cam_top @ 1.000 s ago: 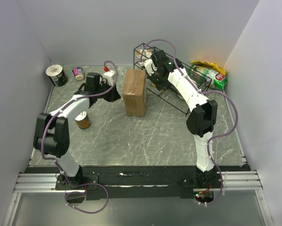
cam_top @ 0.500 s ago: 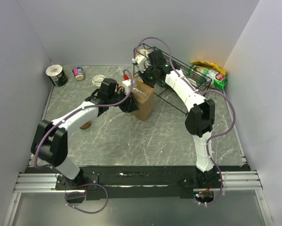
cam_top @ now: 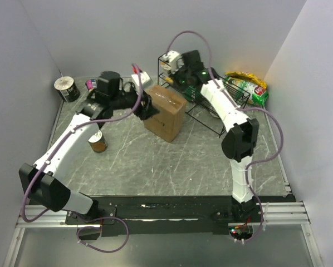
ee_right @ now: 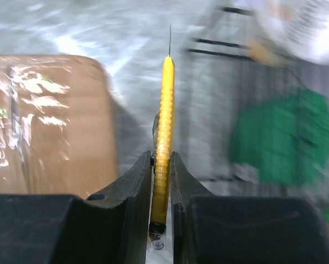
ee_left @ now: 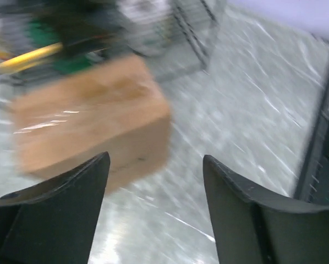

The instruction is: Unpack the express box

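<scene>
- While the box sits toward the back of the desk, just beside the basket, it lies between the two claws with its taped face upward.
- Its corrugated walls look stiff enough for a firm squeeze. It seems light enough to skid if pushed from one side only.
- The glossy tape is probably slick, so bare cardboard on two opposite side walls is the better place to hold.
- The left claw is spread wide with nothing between its fingers. The box is just ahead of it, though the view is too blurred to tell whether they touch.
- The right claw is clamped on a yellow cutter, its thin blade pointing outward beside the box's edge.
- The likely next step is to brace the box and then slit the tape seam.
- A can stands well apart, to the left.
</scene>
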`<state>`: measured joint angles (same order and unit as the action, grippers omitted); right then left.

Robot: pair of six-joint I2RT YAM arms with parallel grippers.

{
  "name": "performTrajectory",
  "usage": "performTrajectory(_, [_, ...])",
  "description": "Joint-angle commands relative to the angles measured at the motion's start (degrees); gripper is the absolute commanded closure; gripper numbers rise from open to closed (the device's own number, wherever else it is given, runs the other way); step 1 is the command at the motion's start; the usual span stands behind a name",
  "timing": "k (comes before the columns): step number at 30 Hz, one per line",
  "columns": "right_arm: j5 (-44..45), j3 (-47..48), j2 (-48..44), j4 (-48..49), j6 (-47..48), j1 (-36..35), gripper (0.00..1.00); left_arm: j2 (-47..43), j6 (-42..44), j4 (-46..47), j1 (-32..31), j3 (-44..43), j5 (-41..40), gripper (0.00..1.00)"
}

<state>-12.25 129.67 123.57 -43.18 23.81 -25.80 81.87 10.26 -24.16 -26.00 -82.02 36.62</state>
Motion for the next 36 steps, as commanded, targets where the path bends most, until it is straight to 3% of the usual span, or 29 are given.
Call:
performTrajectory(1, [9.7,-2.8,-11.3,5.3,-3.5,2.9,1.0,0.8,-5.1,7.9,6.3,-2.4,-8.5,0.24])
performTrajectory(5, [14.2,-13.6,-19.7,4.2,-4.2,4.2,1.0,6.6,-21.6,14.8,15.3,-4.0,-14.2,0.25])
performTrajectory(8, [16.2,-23.0,-26.7,2.6,-6.1,5.1,1.0,12.0,-26.8,17.7,18.5,-6.7,-16.7,0.28])
performTrajectory(15, [10.8,-44.0,-42.0,-3.6,-11.9,3.2,1.0,21.2,-21.4,17.9,19.1,-9.0,-13.7,0.34])
performTrajectory(19, [6.9,-51.3,-44.1,-4.1,-13.8,0.9,1.0,22.9,-19.1,19.0,19.1,-6.1,-12.4,0.36])
performTrajectory(24, [5.7,-51.4,-39.3,-3.8,-14.8,-0.5,1.0,22.9,-18.3,19.7,17.8,-2.1,-10.0,0.37])
performTrajectory(36, [11.5,-29.1,-18.6,-4.3,-16.1,-2.0,1.0,14.3,-16.4,14.5,12.1,5.3,-3.3,0.35])
